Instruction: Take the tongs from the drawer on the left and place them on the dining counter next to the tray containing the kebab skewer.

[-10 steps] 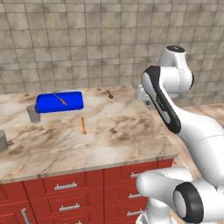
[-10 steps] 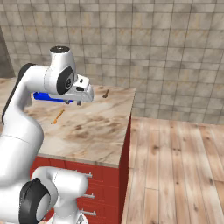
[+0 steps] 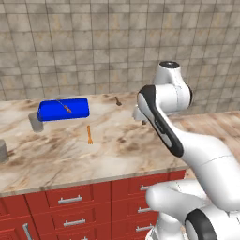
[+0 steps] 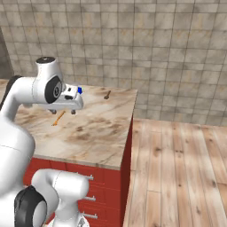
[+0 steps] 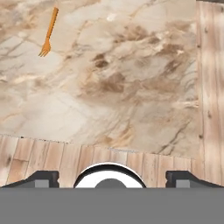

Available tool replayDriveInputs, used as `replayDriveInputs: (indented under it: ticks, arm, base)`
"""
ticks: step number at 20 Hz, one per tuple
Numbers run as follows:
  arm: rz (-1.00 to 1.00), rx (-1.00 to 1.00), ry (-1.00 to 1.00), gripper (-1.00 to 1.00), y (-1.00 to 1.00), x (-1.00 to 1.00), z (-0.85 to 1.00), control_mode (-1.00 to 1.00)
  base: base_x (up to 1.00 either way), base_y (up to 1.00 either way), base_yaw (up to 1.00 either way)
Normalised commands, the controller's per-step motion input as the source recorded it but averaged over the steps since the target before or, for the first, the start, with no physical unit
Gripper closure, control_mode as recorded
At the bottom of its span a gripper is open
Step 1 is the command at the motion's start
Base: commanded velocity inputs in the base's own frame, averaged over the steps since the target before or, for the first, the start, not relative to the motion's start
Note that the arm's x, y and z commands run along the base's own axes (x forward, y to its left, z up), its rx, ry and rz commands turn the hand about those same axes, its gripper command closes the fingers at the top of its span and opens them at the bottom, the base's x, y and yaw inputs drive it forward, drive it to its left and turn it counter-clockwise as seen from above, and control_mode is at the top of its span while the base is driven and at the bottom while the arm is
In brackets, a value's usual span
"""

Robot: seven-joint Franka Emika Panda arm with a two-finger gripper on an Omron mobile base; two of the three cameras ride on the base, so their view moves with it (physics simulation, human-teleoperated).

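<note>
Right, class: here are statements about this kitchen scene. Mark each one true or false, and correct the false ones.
1. The blue tray sits on the dining counter. True.
2. The kebab skewer lies on the wooden floor. False: it lies in the tray.
3. An orange fork lies on the counter, apart from the tray. True.
4. The gripper is clamped on the tongs. False: its fingertips stand wide apart with nothing between them.
5. Every red drawer under the counter is pulled open. False: the ones in view are closed.
</note>
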Motion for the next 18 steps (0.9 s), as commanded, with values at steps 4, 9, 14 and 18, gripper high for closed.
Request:
replayDriveInputs:
  ticks: [4, 9, 14, 18]
  arm:
    - [0.16, -0.15, -0.05, -1.0, 1.0, -0.39, -0.35, -1.0]
    - [0.25, -0.16, -0.01, -1.0, 0.83, -0.14, -0.29, -1.0]
    - [0.23, -0.15, -0.01, -1.0, 0.52, 0.0, -0.37, -1.0]
    - [0.25, -0.16, -0.08, -1.0, 0.58, -0.06, -0.41, -1.0]
  base:
    - [0.0, 0.0, 0.0]
    - [0.0, 0.0, 0.0]
    - [0.0, 0.0, 0.0]
    - [0.0, 0.0, 0.0]
